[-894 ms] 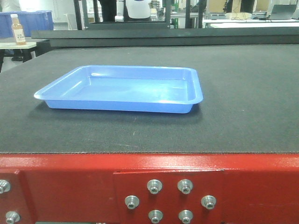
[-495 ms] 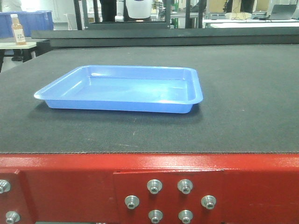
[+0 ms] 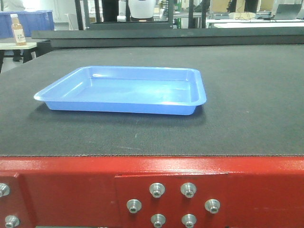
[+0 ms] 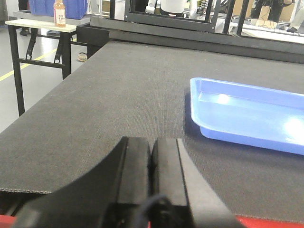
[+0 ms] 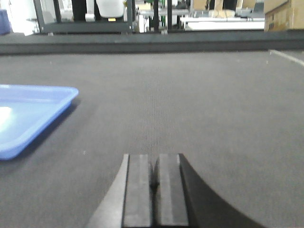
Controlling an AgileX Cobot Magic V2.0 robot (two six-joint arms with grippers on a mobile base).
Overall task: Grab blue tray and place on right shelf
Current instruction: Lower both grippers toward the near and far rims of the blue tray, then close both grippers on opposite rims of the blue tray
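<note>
**Fingers.** The left fingers [image 4: 137, 159] are pressed together with only a seam between the pads, and they hold nothing. The right fingers [image 5: 138, 183] are likewise closed and empty. Both pairs sit low, at the near edge of the surface [image 3: 247, 114].

**Task object.** The blue tray [image 3: 123, 90] lies flat and empty on the surface, untouched, left of centre in the front view. It lies ahead and to the right of the left fingers, and ahead and to the left of the right fingers, apart from both. The right shelf does not appear in any view.

**Hazards (judgement).**

1. Closed approach. If either pair reaches the tray before opening, the pads strike the sloped side and push the tray across the surface instead of gripping it.
2. Rim slip. The rim is thin, flared and glossy. A shallow bite on it probably lets the plastic slide out under load.
3. Tilt. A grip on 1 side only leaves the far side unsupported, so the tray may swing down and twist free. Gripping 2 opposite sides reduces this risk.
4. Scraping. A low entry under the rim can catch the pads on the textured surface.
5. Unseen target. With the shelf out of view, clearance for placement cannot be checked from here.
</note>
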